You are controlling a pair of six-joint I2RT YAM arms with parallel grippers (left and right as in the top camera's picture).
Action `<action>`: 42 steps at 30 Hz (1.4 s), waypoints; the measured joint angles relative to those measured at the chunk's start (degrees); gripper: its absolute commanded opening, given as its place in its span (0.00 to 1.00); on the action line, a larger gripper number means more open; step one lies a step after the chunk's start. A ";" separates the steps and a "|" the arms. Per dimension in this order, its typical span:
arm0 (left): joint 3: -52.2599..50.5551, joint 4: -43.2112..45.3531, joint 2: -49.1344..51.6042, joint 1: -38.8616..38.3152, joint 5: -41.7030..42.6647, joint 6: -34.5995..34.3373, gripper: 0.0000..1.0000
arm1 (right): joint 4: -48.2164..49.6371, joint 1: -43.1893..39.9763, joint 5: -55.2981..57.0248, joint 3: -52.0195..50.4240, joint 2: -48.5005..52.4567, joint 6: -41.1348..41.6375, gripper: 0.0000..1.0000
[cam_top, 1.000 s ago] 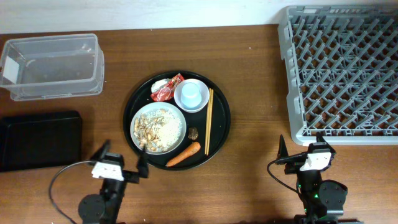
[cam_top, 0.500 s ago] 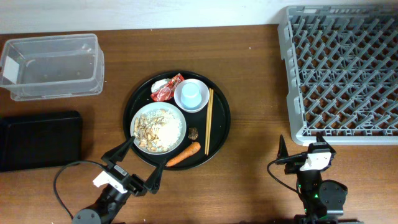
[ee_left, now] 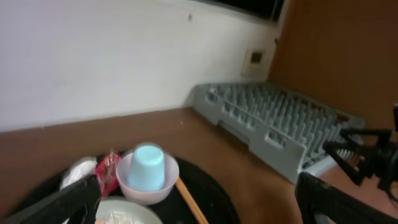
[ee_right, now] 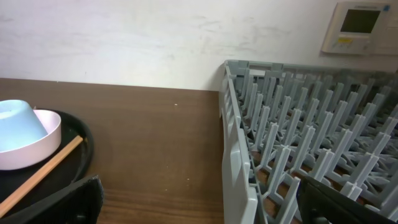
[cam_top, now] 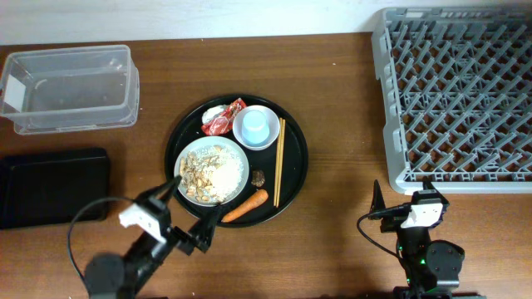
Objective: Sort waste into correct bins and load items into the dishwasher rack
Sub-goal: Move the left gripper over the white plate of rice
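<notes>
From overhead, the left hand (cam_top: 189, 209), fingers wide apart and holding nothing, hovers at the lower-left rim of the large round black tray (cam_top: 296, 133), beside the wide pale round plate (cam_top: 213, 171) and small orange carrot (cam_top: 245, 206). The right hand (cam_top: 402, 198), equally spread, sits below the large square grey plastic grid rack (cam_top: 457, 100) at the right. The clear rectangular plastic tub (cam_top: 71, 51) lies at the upper left.

In the left wrist view, a small light-blue cup (ee_left: 148, 167) stands upside down in a small pinkish-white bowl (ee_left: 134, 186), low in the frame.

In the right wrist view, the rack (ee_right: 298, 168) fills the right half and the bowl (ee_right: 37, 146) sits at the left edge.
</notes>
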 measured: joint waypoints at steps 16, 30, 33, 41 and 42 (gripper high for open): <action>21.62 -13.31 33.83 0.02 7.82 5.84 0.99 | 0.02 0.00 0.02 0.00 0.00 -0.02 0.98; 45.42 -42.36 44.68 -10.67 -9.81 7.08 0.99 | 0.00 0.00 0.02 0.00 0.00 -0.04 0.98; 45.51 -42.91 46.40 -12.24 -11.41 7.56 0.99 | 0.02 0.00 0.02 0.00 0.00 -0.02 0.99; 45.59 -45.72 52.04 -16.46 -14.43 7.74 0.99 | 0.02 0.00 0.02 0.00 0.00 -0.02 0.98; 45.62 -46.45 53.16 -17.20 -15.52 7.72 0.99 | 0.02 0.00 0.02 0.00 0.00 -0.02 0.98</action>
